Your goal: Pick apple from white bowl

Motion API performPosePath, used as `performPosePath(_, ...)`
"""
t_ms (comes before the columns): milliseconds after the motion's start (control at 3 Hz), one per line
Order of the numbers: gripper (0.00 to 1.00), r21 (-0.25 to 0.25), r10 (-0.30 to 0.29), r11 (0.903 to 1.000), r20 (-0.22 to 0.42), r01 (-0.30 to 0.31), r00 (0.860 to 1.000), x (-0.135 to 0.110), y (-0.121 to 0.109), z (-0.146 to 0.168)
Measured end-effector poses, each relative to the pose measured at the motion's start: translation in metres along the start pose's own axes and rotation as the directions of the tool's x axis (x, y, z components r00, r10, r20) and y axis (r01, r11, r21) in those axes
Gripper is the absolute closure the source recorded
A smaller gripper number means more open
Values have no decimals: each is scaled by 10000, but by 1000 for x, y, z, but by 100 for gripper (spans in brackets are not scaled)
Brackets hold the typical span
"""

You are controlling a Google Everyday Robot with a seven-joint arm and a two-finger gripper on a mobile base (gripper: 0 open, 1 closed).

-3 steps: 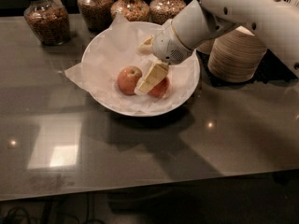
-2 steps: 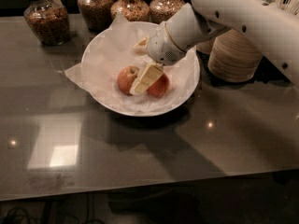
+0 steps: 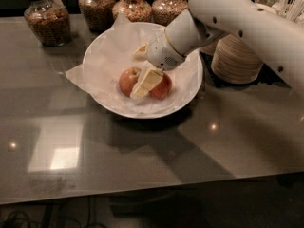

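Gripper (image 3: 138,72) hangs low inside the white bowl (image 3: 191,93), at the end of a white arm (image 3: 247,23) coming in from the right. Its fingers (image 3: 148,81) are spread wide and hold nothing. One pale finger slants down between two fruits, and the other sits higher, toward the bowl's far side. The apple (image 3: 126,80) lies just left of the lower finger, on the crumpled paper (image 3: 95,70) lining the bowl. A smaller red apple (image 3: 164,87) lies just right of that finger. Stacked paper bowls (image 3: 235,58) stand to the gripper's right and glass jars (image 3: 47,20) behind it, all on a dark table (image 3: 142,160).
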State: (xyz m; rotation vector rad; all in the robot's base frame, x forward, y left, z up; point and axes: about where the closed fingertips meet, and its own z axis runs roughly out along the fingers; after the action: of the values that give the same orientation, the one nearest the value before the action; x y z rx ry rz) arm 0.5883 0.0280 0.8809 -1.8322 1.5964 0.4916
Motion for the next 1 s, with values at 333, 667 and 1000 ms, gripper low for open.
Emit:
performPosePath(333, 27, -239, 102, 9997, -65, -104, 9999, 9, 0, 14)
performPosePath(667, 28, -383, 114, 9992, -141, -119, 9998, 12, -1, 22)
performPosePath(1000, 35, -505, 157, 9986, -188, -166, 9997, 15, -2, 27)
